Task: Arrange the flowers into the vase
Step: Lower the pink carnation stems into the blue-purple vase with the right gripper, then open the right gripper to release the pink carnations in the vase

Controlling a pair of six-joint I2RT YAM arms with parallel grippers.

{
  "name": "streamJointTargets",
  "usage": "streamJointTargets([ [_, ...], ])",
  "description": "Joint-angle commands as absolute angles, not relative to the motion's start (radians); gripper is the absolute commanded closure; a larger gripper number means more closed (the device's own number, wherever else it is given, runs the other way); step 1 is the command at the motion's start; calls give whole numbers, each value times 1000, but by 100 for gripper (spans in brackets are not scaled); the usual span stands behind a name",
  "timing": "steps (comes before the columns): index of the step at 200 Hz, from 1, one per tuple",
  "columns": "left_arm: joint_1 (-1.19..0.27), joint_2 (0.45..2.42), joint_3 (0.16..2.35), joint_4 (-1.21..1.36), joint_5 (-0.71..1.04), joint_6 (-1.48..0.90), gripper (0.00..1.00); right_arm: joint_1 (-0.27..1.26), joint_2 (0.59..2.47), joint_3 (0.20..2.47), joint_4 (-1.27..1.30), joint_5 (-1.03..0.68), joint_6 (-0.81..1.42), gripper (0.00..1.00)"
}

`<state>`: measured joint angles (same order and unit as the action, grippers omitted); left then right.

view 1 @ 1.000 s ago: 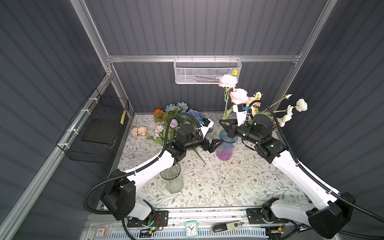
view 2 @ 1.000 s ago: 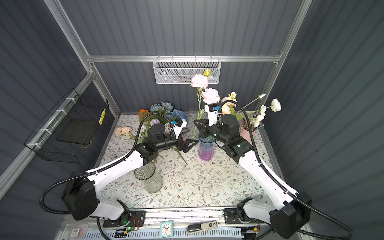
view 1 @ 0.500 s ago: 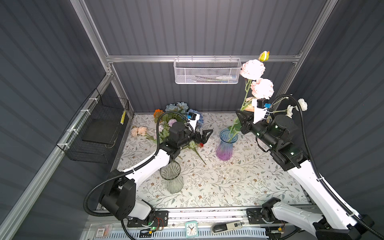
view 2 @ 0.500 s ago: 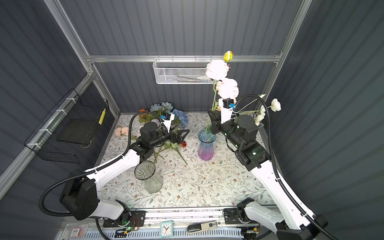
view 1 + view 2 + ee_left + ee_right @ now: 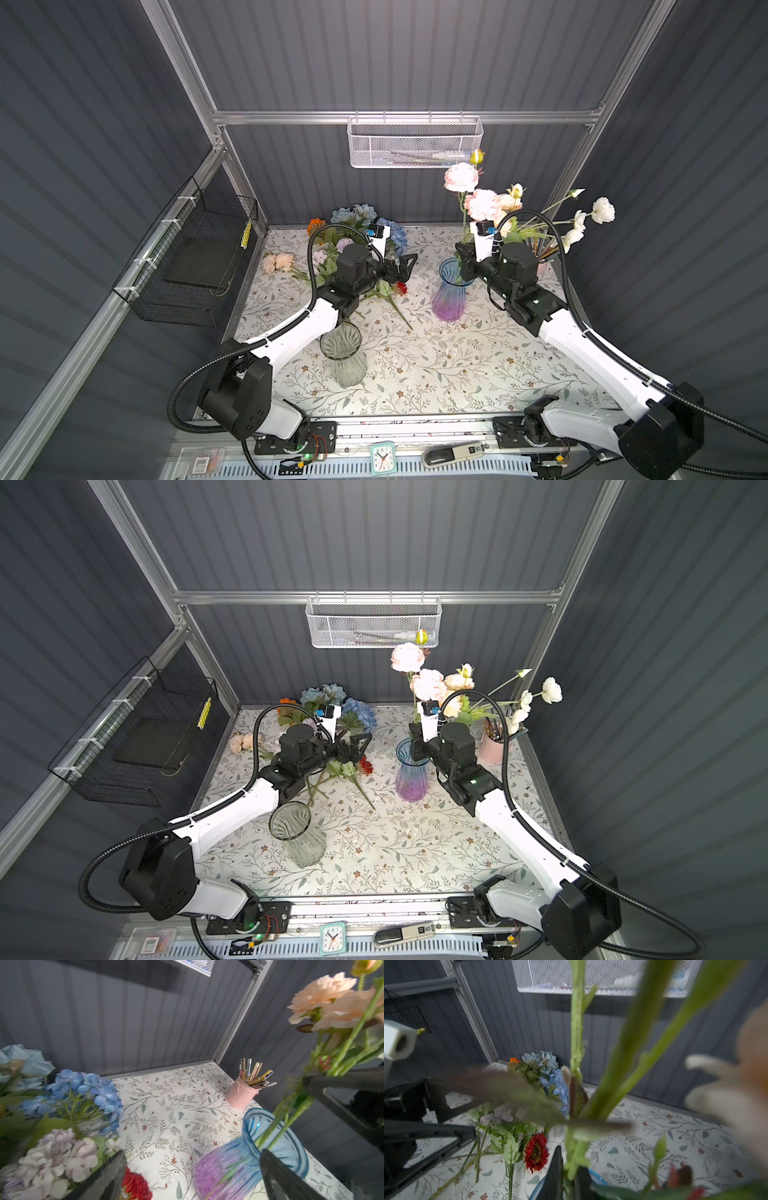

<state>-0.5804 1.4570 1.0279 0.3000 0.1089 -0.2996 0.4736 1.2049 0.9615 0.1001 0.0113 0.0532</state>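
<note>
**Pink Bunch Clamped Over the Blue Vase**

The flowers [image 5: 471, 191] in hand, a peach-and-pink bunch on long green stems, rose high above the right pincer [image 5: 569, 1178], which was squeezed shut on those stems. Below its fingers the stem ends dipped into the mouth of the blue-and-purple vase [image 5: 449, 297]. The vase stood upright directly beneath that pincer on the leaf-print tablecloth [image 5: 457, 365].

Across the vase from it, the left pincer [image 5: 407, 266] was spread to its widest and gripped nothing. Its 2 fingers pointed at the vase without touching it. Under and behind that pincer lay a loose heap [image 5: 349, 249] of other flowers. A red daisy [image 5: 400, 287] lay just below its fingertips, a blue hydrangea [image 5: 360, 715] beyond it, and 2 peach blooms [image 5: 277, 262] well off behind its wrist.

A clear glass vase [image 5: 343, 353] stood beside the left forearm. A pink cup [image 5: 492, 746] of pencils sat near the right pincer's wrist, on the side away from the vase.
</note>
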Motion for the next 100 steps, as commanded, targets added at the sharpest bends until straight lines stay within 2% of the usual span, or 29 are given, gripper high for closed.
streamJointTargets([
  [1, -562, 1445, 1080, 186, -68, -289, 0, 474, 1232, 950, 86, 30, 85, 100],
  [19, -545, 1429, 1071, 164, -115, -296, 0, 474, 1260, 955, 26, 36, 92, 100],
  [41, -536, 1401, 1039, 192, -137, -304, 0, 477, 1277, 967, -31, 42, 92, 94],
  [82, -520, 1379, 1013, 225, -174, -321, 0, 476, 1276, 1010, -133, 38, 98, 68],
  [100, -506, 1376, 1002, 237, -179, -347, 0, 476, 1268, 1030, -176, 40, 108, 60],
])
